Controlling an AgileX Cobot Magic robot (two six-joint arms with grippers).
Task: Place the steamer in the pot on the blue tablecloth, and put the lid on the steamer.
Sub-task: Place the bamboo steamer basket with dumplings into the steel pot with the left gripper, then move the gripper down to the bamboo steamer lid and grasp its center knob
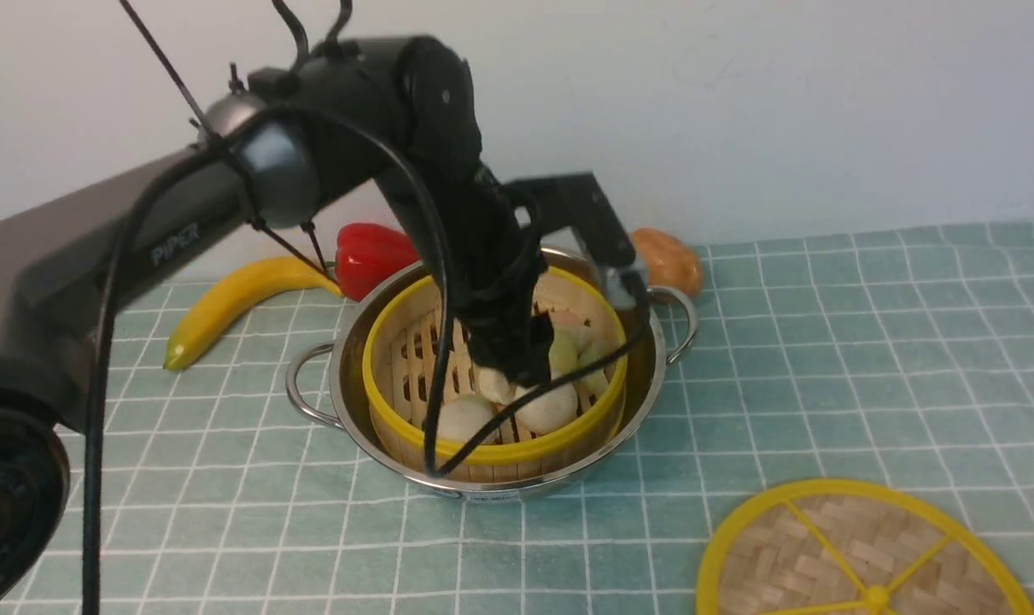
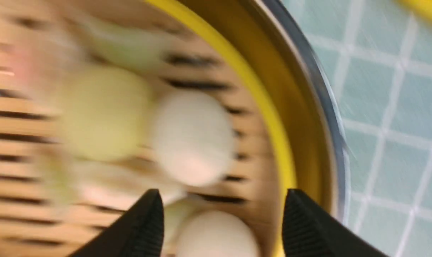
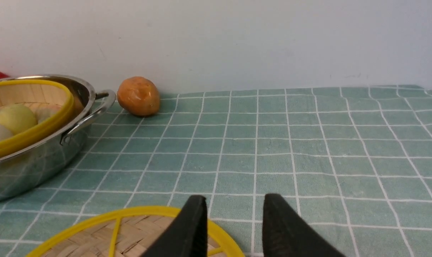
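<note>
Nearest the robot, at the right, the lid (image 1: 867,555) lies flat on the blue tablecloth (image 1: 824,342), its woven face and yellow spokes up. The right gripper (image 3: 233,228) is held nearly level, well above the cloth and short of the lid's far rim, its two black fingers parted with only cloth and rim showing between them; it holds nothing.

Further in, at the middle of the cloth, stands the pot (image 1: 348,384), well apart from the lid. The steamer (image 1: 551,444) sits inside it, with a narrow gap of steel showing all round. In the steamer lie several round buns (image 1: 552,408), white and pale green.

The left arm (image 1: 141,248) reaches in from the left and bends down into the steamer, hiding much of its inside from the front. Its black cable (image 1: 435,410) droops across the steamer's near rim. The left gripper (image 2: 222,194) is spread wide over the steamer's yellow rim, one finger above the slats and buns, the other above the gap by the pot's wall; it clamps nothing.

Behind the pot, by the white wall (image 1: 824,102), lie a banana (image 1: 235,303) and a red bell pepper (image 1: 371,256) to the left and a potato (image 1: 670,260) to the right, just beside the pot's right handle.

The left arm bears the word "PIPER". A small label on the pot's near wall is too small to read.
</note>
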